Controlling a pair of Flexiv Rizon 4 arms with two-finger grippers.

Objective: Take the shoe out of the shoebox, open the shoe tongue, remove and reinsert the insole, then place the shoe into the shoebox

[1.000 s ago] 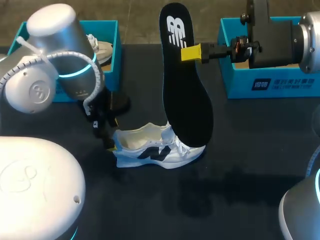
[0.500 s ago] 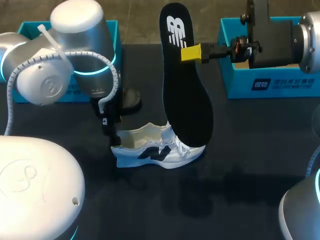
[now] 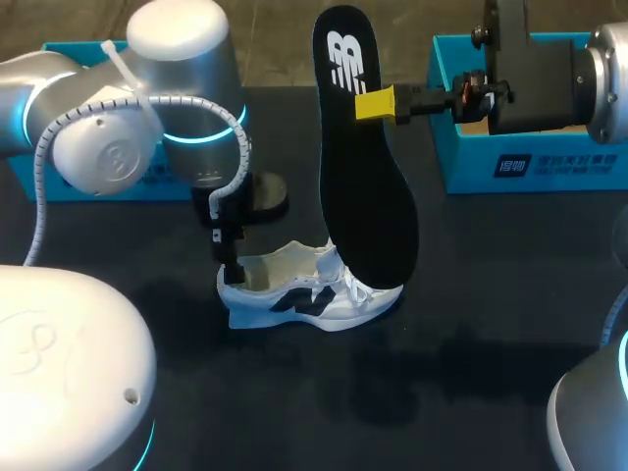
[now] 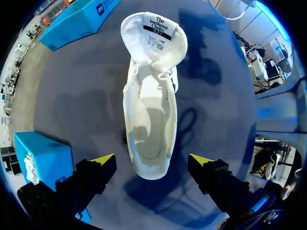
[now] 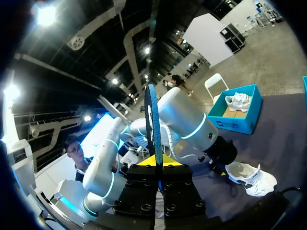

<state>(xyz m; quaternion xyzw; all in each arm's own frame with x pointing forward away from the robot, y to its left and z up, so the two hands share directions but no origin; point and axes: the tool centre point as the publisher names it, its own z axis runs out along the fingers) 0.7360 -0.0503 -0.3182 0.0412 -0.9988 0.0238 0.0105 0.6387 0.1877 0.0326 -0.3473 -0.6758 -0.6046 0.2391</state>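
My right end effector is clamped on the light, bendy insole upright over the shoe on the desk; my left end effector, fingers apart, hovers above the shoe's heel, likely its stiffest hold.

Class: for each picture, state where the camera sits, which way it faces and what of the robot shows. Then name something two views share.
Head view: above and behind, looking down on the table; both arms show, left tool at the shoe heel, right tool holding the insole upright.
Left wrist view: on the left wrist, looking down into the shoe; its open tool straddles the heel.
Right wrist view: on the right wrist, facing along the insole's edge toward the left arm.
Shared: all three show the shoe.
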